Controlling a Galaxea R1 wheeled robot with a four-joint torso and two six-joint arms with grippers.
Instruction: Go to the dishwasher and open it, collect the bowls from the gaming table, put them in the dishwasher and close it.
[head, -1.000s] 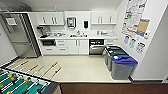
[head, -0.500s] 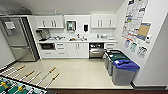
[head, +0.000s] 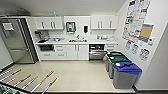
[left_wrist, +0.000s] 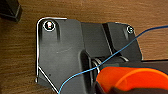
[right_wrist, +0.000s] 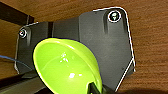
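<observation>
The dishwasher (head: 97, 54) sits under the counter at the far wall, right of centre, with a stainless front and a dark gap above it. In the right wrist view a yellow-green bowl (right_wrist: 67, 67) hangs tilted over the wood-look floor, and my right gripper (right_wrist: 96, 88) is shut on its rim. An orange bowl (left_wrist: 132, 78) shows in the left wrist view, with my left gripper (left_wrist: 112, 89) shut on it. A blue cable (left_wrist: 117, 53) crosses in front. The gaming table is partly in view.
A table-football table (head: 27, 81) with rods and handles juts in at the near left. Three lidded bins (head: 125, 71) line the right wall. A steel fridge (head: 16, 41) stands at the far left. Pale open floor (head: 75, 72) leads to the white cabinets (head: 72, 51).
The whole head view has shifted: the kitchen is slightly nearer and the table-football table has slid further out at the near left. Both bowls stay held.
</observation>
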